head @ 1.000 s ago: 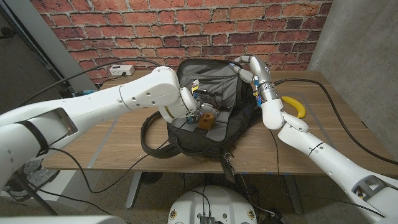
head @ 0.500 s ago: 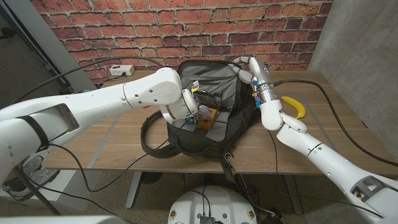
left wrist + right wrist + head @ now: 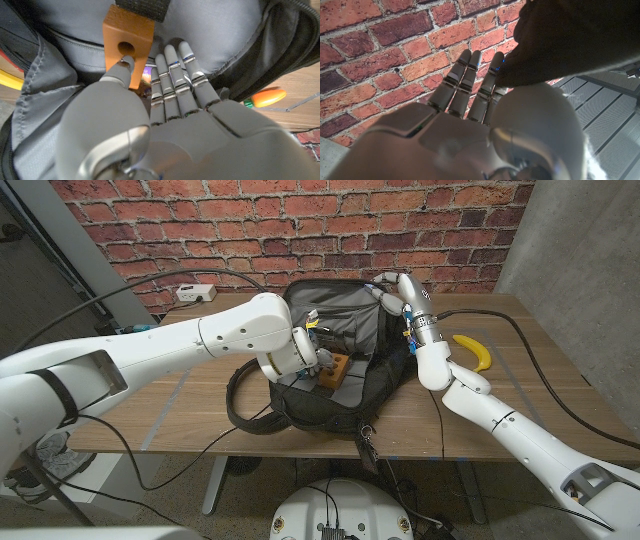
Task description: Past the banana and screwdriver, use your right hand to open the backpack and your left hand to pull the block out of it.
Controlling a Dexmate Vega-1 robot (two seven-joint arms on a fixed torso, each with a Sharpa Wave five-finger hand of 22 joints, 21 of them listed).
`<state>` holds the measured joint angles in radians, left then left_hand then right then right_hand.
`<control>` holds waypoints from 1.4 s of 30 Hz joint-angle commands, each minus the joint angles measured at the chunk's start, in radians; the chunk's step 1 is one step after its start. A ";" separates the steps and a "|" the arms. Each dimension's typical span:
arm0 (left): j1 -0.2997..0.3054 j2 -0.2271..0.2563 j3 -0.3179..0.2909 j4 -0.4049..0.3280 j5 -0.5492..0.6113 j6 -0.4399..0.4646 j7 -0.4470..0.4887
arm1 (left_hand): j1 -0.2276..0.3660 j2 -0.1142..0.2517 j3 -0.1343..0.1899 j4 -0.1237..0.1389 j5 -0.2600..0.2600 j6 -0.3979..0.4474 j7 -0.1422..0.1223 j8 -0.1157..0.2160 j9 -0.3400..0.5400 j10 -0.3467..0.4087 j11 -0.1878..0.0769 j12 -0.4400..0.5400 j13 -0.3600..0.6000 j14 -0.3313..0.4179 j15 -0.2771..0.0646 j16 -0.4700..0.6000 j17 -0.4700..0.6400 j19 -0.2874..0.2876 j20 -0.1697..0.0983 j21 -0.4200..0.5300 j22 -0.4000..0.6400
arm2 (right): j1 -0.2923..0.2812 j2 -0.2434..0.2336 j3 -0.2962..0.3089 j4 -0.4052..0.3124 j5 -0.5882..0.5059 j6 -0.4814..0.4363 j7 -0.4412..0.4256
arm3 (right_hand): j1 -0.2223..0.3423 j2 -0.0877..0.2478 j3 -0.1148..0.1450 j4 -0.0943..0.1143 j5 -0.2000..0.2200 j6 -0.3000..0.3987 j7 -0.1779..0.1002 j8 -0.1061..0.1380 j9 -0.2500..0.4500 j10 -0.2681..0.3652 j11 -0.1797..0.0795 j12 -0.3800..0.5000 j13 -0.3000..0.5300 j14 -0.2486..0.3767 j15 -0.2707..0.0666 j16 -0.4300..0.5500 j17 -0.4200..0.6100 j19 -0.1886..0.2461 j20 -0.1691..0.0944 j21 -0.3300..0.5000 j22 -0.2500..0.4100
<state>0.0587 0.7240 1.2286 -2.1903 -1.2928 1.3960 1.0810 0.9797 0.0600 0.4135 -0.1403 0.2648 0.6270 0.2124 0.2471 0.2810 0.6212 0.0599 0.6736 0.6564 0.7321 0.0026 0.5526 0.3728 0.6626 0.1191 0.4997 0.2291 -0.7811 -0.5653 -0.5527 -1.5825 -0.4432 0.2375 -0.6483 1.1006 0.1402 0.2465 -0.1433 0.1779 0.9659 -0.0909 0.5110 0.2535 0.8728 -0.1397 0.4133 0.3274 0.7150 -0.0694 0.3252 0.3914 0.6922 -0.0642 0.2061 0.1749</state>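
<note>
The black backpack lies open in the middle of the table, grey lining showing. My right hand holds the rim of its raised flap at the far right side. My left hand reaches into the opening and touches the wooden block. In the left wrist view the thumb presses the block by its round hole, with the fingers stretched alongside it. The yellow banana lies right of my right forearm. The orange toy carrot lies on the table beside the bag.
A white power strip sits at the table's far left by the brick wall. A black cable crosses the right side of the table. The backpack's straps loop out towards the front left.
The block has shifted a little up and to the right with my left hand, showing more of its lit orange face. My right hand stays on the flap.
</note>
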 commanded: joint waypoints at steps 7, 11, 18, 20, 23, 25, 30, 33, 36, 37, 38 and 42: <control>-0.093 -0.024 0.086 0.060 0.070 0.000 -0.229 | -0.133 -0.047 -0.049 0.038 -0.030 -0.098 0.005 -0.049 -0.003 -0.108 0.066 -0.026 0.029 -0.095 0.075 -0.059 -0.004 -0.090 0.058 -0.026 -0.006 | -0.011 -0.001 -0.001 -0.001 0.005 0.002 -0.010 | 0.010 0.014 -0.006 -0.002 0.006 0.003 -0.007 0.005 0.003 0.006 0.007 0.000 0.005 0.011 -0.161 -0.003 0.003 -0.002 -0.100 0.006 0.003; -0.127 -0.037 0.116 0.071 0.061 0.000 -0.256 | -0.173 -0.056 -0.063 0.044 -0.046 -0.139 0.005 -0.059 -0.010 -0.153 0.105 -0.042 0.036 -0.132 0.108 -0.077 -0.003 -0.121 0.085 -0.038 -0.009 | -0.012 0.000 0.000 0.000 0.006 0.002 -0.011 | 0.011 0.014 -0.006 -0.002 0.006 0.002 -0.006 0.005 0.002 0.005 0.007 -0.001 0.005 0.011 -0.162 -0.004 0.004 -0.002 -0.100 0.006 0.003; -0.162 -0.042 0.127 0.059 -0.003 0.000 -0.236 | -0.217 -0.058 -0.077 0.055 -0.059 -0.171 0.006 -0.061 -0.017 -0.181 0.127 -0.052 0.043 -0.159 0.134 -0.087 0.001 -0.144 0.095 -0.048 -0.010 | -0.010 0.000 0.002 0.002 0.007 0.009 -0.014 | 0.011 0.013 -0.007 -0.002 0.006 0.003 -0.006 0.005 0.002 0.005 0.008 -0.001 0.006 0.011 -0.162 -0.006 0.005 -0.001 -0.100 0.006 0.003; -0.176 -0.042 0.135 0.053 -0.032 0.000 -0.208 | -0.223 -0.058 -0.078 0.056 -0.061 -0.176 0.006 -0.061 -0.019 -0.184 0.129 -0.053 0.044 -0.162 0.138 -0.088 0.002 -0.145 0.095 -0.049 -0.010 | -0.010 -0.001 0.002 0.003 0.007 0.012 -0.014 | 0.011 0.014 -0.007 -0.002 0.006 0.004 -0.006 0.006 0.002 0.005 0.007 -0.002 0.006 0.011 -0.162 -0.006 0.005 -0.001 -0.100 0.006 0.003; -0.192 -0.047 0.146 0.053 -0.066 0.000 -0.169 | -0.231 -0.057 -0.080 0.055 -0.064 -0.188 0.006 -0.061 -0.022 -0.190 0.137 -0.056 0.047 -0.168 0.144 -0.089 0.004 -0.150 0.095 -0.051 -0.010 | -0.010 0.001 0.003 0.002 0.007 0.011 -0.016 | 0.011 0.014 -0.008 -0.002 0.006 0.002 -0.008 0.005 0.002 0.005 0.006 -0.002 0.006 0.012 -0.162 -0.006 0.006 -0.001 -0.100 0.006 0.003; -0.197 -0.053 0.152 0.058 -0.074 0.000 -0.153 | -0.234 -0.056 -0.080 0.055 -0.064 -0.192 0.006 -0.061 -0.023 -0.194 0.140 -0.057 0.048 -0.170 0.146 -0.089 0.005 -0.152 0.095 -0.052 -0.010 | -0.008 -0.001 0.002 0.001 0.006 0.015 -0.013 | 0.012 0.014 -0.008 -0.002 0.006 0.002 -0.008 0.006 0.002 0.004 0.006 -0.003 0.006 0.012 -0.162 -0.006 0.006 -0.001 -0.099 0.006 0.003; -0.189 -0.072 0.151 0.070 -0.052 0.000 -0.147 | -0.241 -0.054 -0.081 0.054 -0.066 -0.199 0.006 -0.060 -0.026 -0.196 0.143 -0.058 0.050 -0.169 0.149 -0.088 0.006 -0.152 0.095 -0.052 -0.010 | -0.007 -0.001 0.002 0.002 0.006 0.018 -0.009 | 0.012 0.014 -0.008 -0.002 0.006 0.003 -0.006 0.006 0.001 0.005 0.007 -0.003 0.006 0.012 -0.162 -0.007 0.007 -0.001 -0.099 0.006 0.003; -0.179 -0.084 0.143 0.075 -0.013 0.000 -0.173 | -0.245 -0.052 -0.081 0.052 -0.067 -0.200 0.007 -0.058 -0.028 -0.191 0.140 -0.055 0.051 -0.167 0.147 -0.086 0.008 -0.149 0.095 -0.051 -0.010 | -0.006 -0.006 0.002 0.007 0.009 0.028 -0.005 | 0.012 0.014 -0.009 -0.002 0.006 0.003 -0.006 0.006 0.002 0.006 0.006 -0.002 0.007 0.013 -0.162 -0.007 0.007 -0.002 -0.099 0.006 0.003; -0.170 -0.094 0.139 0.081 0.025 0.000 -0.198 | -0.246 -0.052 -0.081 0.049 -0.067 -0.199 0.007 -0.055 -0.029 -0.188 0.138 -0.053 0.053 -0.162 0.144 -0.083 0.009 -0.148 0.094 -0.051 -0.010 | -0.009 -0.006 0.005 0.009 0.011 0.029 -0.007 | 0.012 0.014 -0.009 -0.002 0.006 0.002 -0.006 0.006 0.002 0.007 0.007 -0.002 0.007 0.013 -0.162 -0.008 0.008 -0.001 -0.099 0.006 0.003; -0.168 -0.098 0.138 0.085 0.034 0.000 -0.205 | -0.246 -0.052 -0.081 0.048 -0.067 -0.199 0.007 -0.055 -0.030 -0.188 0.138 -0.053 0.053 -0.162 0.144 -0.083 0.009 -0.147 0.094 -0.051 -0.010 | -0.009 -0.009 0.005 0.010 0.012 0.034 -0.004 | 0.013 0.014 -0.009 -0.002 0.006 0.003 -0.006 0.007 0.002 0.007 0.008 -0.003 0.006 0.013 -0.163 -0.008 0.008 -0.001 -0.100 0.006 0.003; -0.170 -0.103 0.141 0.091 0.040 0.000 -0.209 | -0.246 -0.052 -0.081 0.047 -0.067 -0.199 0.006 -0.055 -0.030 -0.188 0.138 -0.053 0.054 -0.162 0.144 -0.082 0.009 -0.146 0.094 -0.050 -0.010 | -0.010 -0.007 0.007 0.011 0.013 0.032 -0.008 | 0.013 0.015 -0.009 -0.002 0.006 0.001 -0.008 0.006 0.002 0.004 0.007 -0.004 0.007 0.013 -0.162 -0.008 0.008 -0.001 -0.099 0.006 0.003; -0.178 -0.124 0.150 0.117 0.056 0.000 -0.238 | -0.248 -0.052 -0.080 0.042 -0.067 -0.201 0.006 -0.053 -0.032 -0.196 0.143 -0.056 0.056 -0.174 0.148 -0.086 0.011 -0.148 0.094 -0.051 -0.009 | -0.012 -0.010 0.008 0.020 0.017 0.044 -0.008 | 0.013 0.014 -0.009 -0.002 0.006 0.002 -0.005 0.007 0.002 0.007 0.006 -0.004 0.006 0.014 -0.162 -0.009 0.008 -0.001 -0.099 0.006 0.003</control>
<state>-0.1177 0.6403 1.3704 -2.1116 -1.2926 1.3959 0.8941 0.7431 0.0091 0.3293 -0.0896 0.1995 0.4316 0.2216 0.1876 0.2505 0.4283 0.2001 0.6173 0.7068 0.5624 0.1482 0.4685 0.3785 0.5105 0.2142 0.4473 0.2173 -0.7898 -0.5699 -0.5493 -1.5778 -0.4341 0.2627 -0.6585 1.1061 0.1400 0.2370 -0.1447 0.1759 0.9647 -0.0897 0.5111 0.2535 0.8763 -0.1362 0.4133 0.3333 0.7204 -0.0746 0.3213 0.3969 0.6922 -0.0642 0.2061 0.1749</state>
